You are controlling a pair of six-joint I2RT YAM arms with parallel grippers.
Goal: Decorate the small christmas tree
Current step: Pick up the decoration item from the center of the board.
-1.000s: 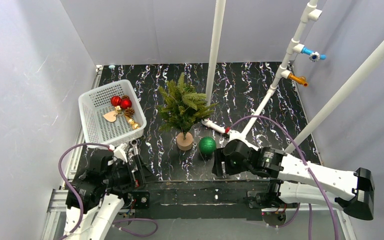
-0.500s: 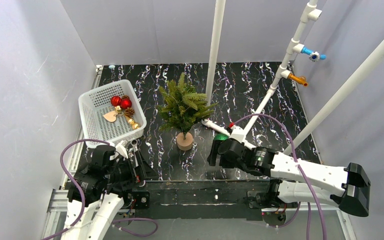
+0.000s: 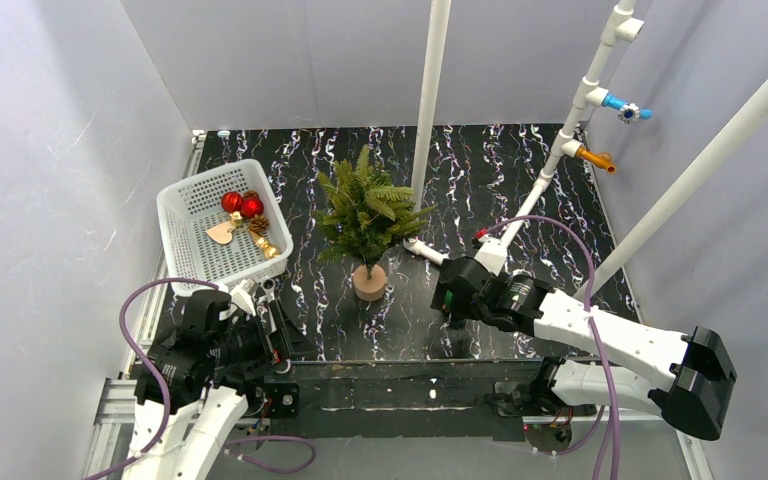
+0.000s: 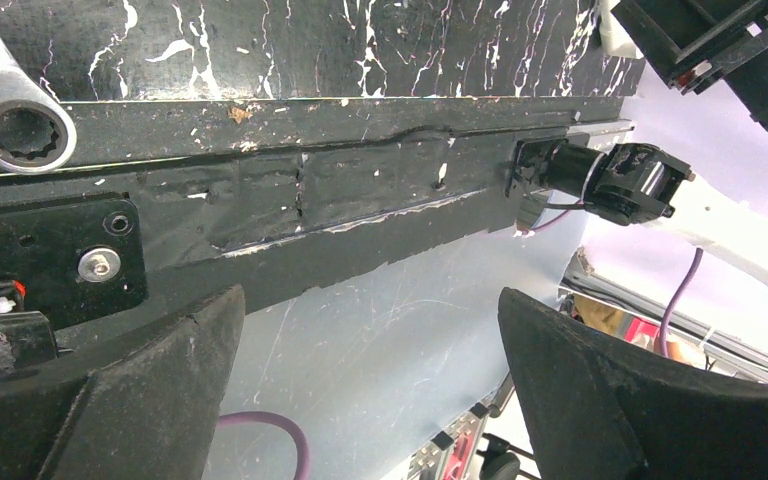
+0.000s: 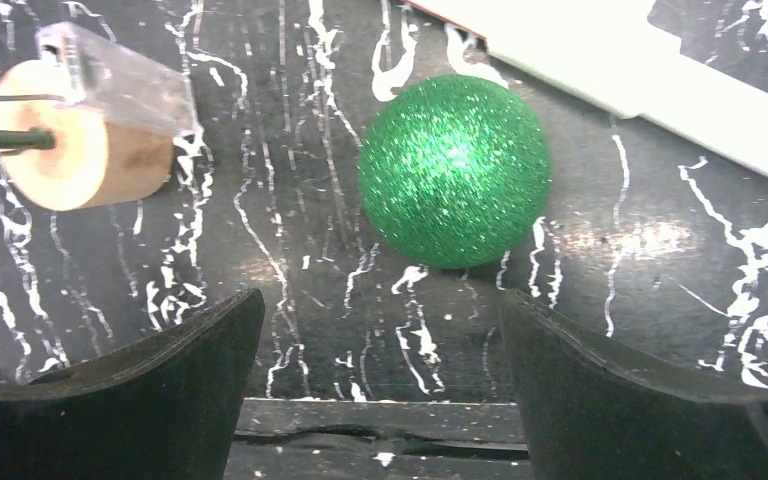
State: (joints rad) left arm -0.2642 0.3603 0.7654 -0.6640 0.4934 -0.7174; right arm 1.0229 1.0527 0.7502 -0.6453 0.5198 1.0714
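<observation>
Walls (image 3: 50,150): pale panels close the left, far and right sides of the table.
Table (image 3: 520,170): black marbled top; bare surface stretches far and right of the tree, and a dark strip runs along the near edge.
Poles (image 3: 430,90): three white pipes rise from the middle and right; a foot lies just beyond the ball.
Basket (image 3: 205,262): white mesh, far left, holding red baubles and small gold pieces.
Tree (image 3: 368,212): mid-table, right of the basket, upright; bushy green needles, thin trunk, round tan wooden base.
Right gripper (image 5: 378,305): jaws apart, touching nothing, low over the table just near of the ball.
Left gripper (image 4: 370,310): jaws wide apart, empty, over the near edge.
Ball (image 5: 453,170): glittery green, right of the tree's base.
</observation>
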